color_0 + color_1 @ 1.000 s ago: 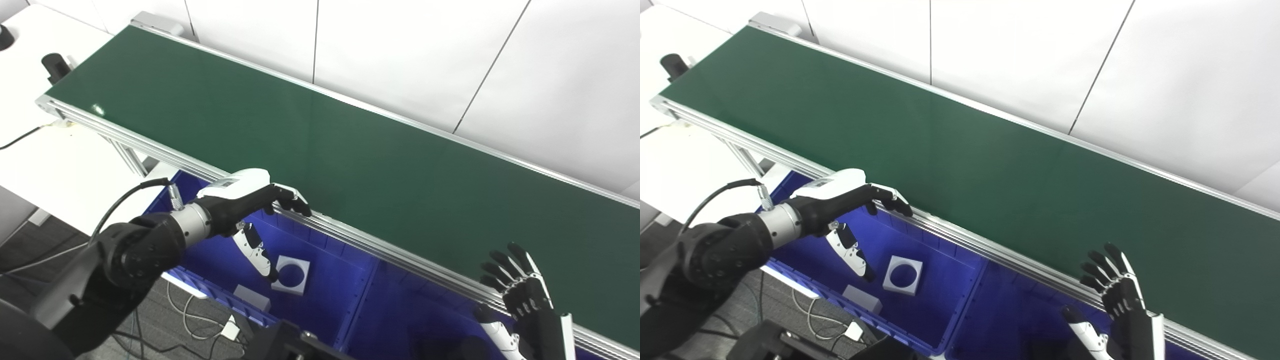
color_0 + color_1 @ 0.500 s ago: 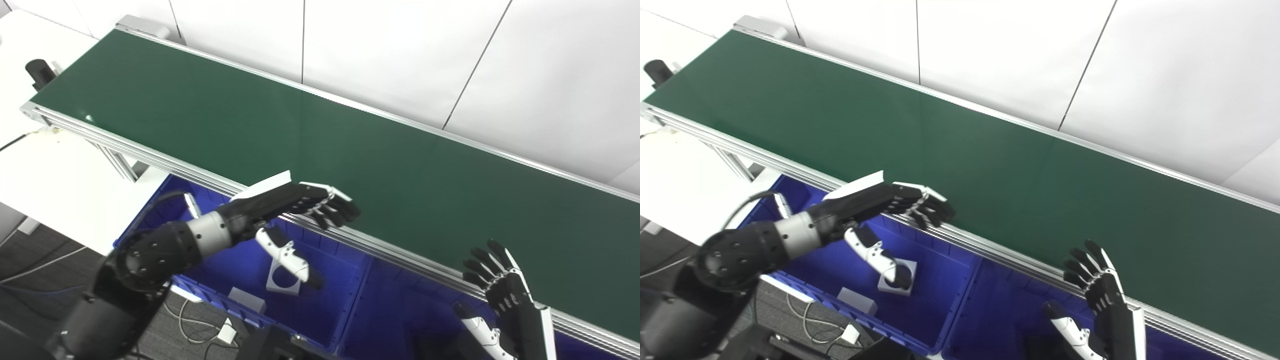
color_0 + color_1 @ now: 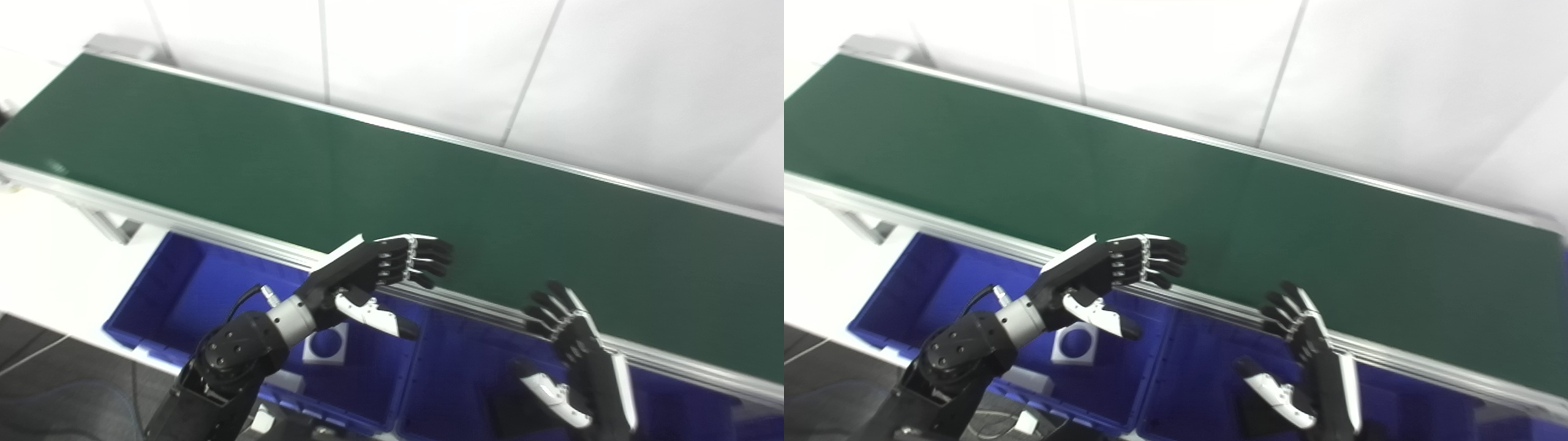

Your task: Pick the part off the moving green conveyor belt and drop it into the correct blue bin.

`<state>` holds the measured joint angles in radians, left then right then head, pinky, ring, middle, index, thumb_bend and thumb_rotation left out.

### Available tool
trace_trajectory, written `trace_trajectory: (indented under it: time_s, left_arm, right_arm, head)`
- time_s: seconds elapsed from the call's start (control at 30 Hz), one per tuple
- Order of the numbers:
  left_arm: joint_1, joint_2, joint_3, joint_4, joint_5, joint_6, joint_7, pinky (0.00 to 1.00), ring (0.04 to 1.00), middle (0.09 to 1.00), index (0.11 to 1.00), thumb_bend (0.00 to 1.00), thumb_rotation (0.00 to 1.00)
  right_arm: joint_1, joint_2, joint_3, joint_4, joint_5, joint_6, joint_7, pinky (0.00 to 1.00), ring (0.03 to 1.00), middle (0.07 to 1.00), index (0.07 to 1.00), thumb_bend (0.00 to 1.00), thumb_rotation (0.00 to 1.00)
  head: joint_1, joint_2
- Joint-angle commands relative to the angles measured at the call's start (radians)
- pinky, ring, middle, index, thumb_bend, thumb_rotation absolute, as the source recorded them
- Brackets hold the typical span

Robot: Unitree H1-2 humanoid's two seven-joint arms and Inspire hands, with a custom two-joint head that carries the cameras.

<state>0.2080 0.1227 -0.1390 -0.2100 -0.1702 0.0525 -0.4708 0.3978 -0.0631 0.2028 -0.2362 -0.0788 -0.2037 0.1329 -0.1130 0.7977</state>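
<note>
The blue bin under the near rail of the green conveyor belt holds a white square part with a round hole on its floor, just below the left hand. A second white block lies at the bin's near wall, half hidden by the arm.

The left hand was low over this bin a second ago, with the fingers curled at the belt's rail. Now it is raised and turned, fingers stretched out toward the belt and the thumb spread below, holding nothing. To me this looks like a release already done and the hand coming back to wait.

Over the next blue bin, to the right of the first, the right hand keeps its pose beside the belt's near rail, fingers wide and empty.

The whole view has also swung to the right, so the head moved. On the belt itself I see no part at all, so the next pick must wait for one to arrive.
</note>
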Motion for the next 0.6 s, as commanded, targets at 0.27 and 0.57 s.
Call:
trace_trajectory:
  time_s: [0.27,0.57]
  left_arm:
    - [-0.026,0.006,0.036,0.154,-0.172,-0.131,-0.045,0.77,0.789,0.808,0.788,0.96,0.21]
    - [-0.039,0.041,0.062,0.189,-0.216,-0.138,-0.084,0.79,0.793,0.802,0.779,0.95,0.16]
  right_arm:
    - [-0.008,0.072,0.055,0.01,-0.087,-0.042,-0.052,0.73,0.791,0.837,0.891,0.79,0.44]
    - [-0.038,0.107,0.086,0.049,-0.142,-0.041,-0.086,0.72,0.796,0.834,0.892,0.81,0.48]
  head:
    - [-0.226,0.014]
    - [-0.355,0.033]
